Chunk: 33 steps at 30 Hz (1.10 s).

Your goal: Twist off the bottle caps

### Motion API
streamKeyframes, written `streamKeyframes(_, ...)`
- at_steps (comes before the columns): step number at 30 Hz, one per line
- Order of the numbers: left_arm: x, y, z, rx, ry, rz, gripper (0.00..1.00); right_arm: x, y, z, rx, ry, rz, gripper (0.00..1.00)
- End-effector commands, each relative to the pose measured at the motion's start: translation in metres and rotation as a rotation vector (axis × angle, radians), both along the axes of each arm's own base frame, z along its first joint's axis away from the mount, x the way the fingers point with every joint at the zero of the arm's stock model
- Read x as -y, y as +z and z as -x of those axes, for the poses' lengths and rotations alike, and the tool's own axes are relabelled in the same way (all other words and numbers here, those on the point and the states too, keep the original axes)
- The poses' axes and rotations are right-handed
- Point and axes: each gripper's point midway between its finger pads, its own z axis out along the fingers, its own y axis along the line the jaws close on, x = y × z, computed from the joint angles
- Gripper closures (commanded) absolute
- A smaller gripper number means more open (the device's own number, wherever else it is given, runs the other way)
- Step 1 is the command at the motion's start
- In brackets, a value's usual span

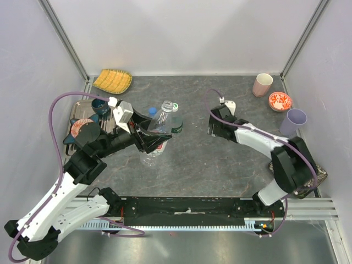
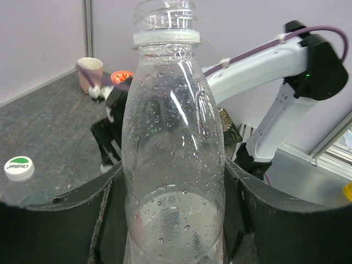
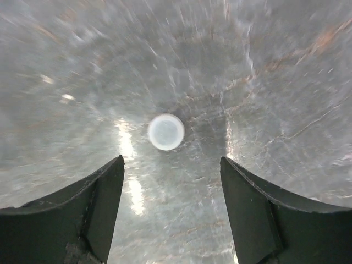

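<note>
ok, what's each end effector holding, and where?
Left end effector grips the uncapped clear bottle around its body. Right end effector: nothing, open over a white cap.

Clear bottle point(image 2: 173, 137): base off-frame; table point(image 3: 275, 66) blurry

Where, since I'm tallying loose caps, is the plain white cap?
In the right wrist view, the plain white cap lies loose on the grey table, directly below the right gripper, between its open fingers.
</note>
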Motion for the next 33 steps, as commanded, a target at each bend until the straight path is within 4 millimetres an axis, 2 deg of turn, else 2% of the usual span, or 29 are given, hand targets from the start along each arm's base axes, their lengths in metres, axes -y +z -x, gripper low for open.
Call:
streamKeyframes(1,0.002,0.011,-0.01,0.063,0.027,-0.002,0.61,-0.007,0.133,-0.025,0.255,-0.008,-0.106,0.23)
streamKeyframes(2,0.004,0.011,-0.011,0.062,0.02,-0.005,0.61,-0.006,0.162,-0.018,0.293,0.005,-0.133,0.23)
streamKeyframes(3,0.005,0.015,-0.011,0.069,0.013,-0.005,0.61,-0.009,0.201,-0.018,0.362,0.031,-0.172,0.23)
streamKeyframes(4,0.01,0.011,-0.016,0.063,0.006,-0.022,0.61,-0.016,0.223,-0.011,0.395,0.073,-0.225,0.23)
streamKeyframes(5,0.013,0.01,-0.017,0.063,-0.007,-0.031,0.6,-0.013,0.263,0.003,0.486,0.096,-0.28,0.23)
streamKeyframes(6,0.015,0.014,-0.018,0.069,-0.011,-0.03,0.6,-0.014,0.29,0.012,0.545,0.125,-0.324,0.23)
streamKeyframes(7,0.021,0.009,-0.024,0.057,-0.017,-0.048,0.6,-0.022,0.331,0.033,0.643,0.221,-0.426,0.23)
streamKeyframes(9,0.027,0.012,-0.023,0.065,-0.05,-0.053,0.6,-0.036,0.369,0.059,0.733,0.366,-0.511,0.21)
streamKeyframes(11,0.037,0.007,-0.023,0.051,-0.102,-0.075,0.6,-0.051,0.397,0.09,0.769,0.524,-0.598,0.2)
streamKeyframes(12,0.04,0.011,-0.022,0.058,-0.128,-0.075,0.6,-0.054,0.409,0.099,0.785,0.567,-0.621,0.19)
streamKeyframes(15,0.053,0.009,-0.014,0.048,-0.233,-0.095,0.6,-0.067,0.424,0.121,0.781,0.672,-0.694,0.15)
streamKeyframes(17,0.059,0.007,-0.006,0.036,-0.301,-0.107,0.6,-0.073,0.427,0.126,0.778,0.708,-0.724,0.12)
streamKeyframes(25,0.082,0.0,-0.005,0.003,-0.336,-0.138,0.6,-0.099,0.413,0.13,0.71,0.802,-0.75,0.07)
streamKeyframes(33,0.088,-0.003,-0.01,0.001,-0.325,-0.146,0.6,-0.109,0.405,0.134,0.676,0.848,-0.76,0.08)
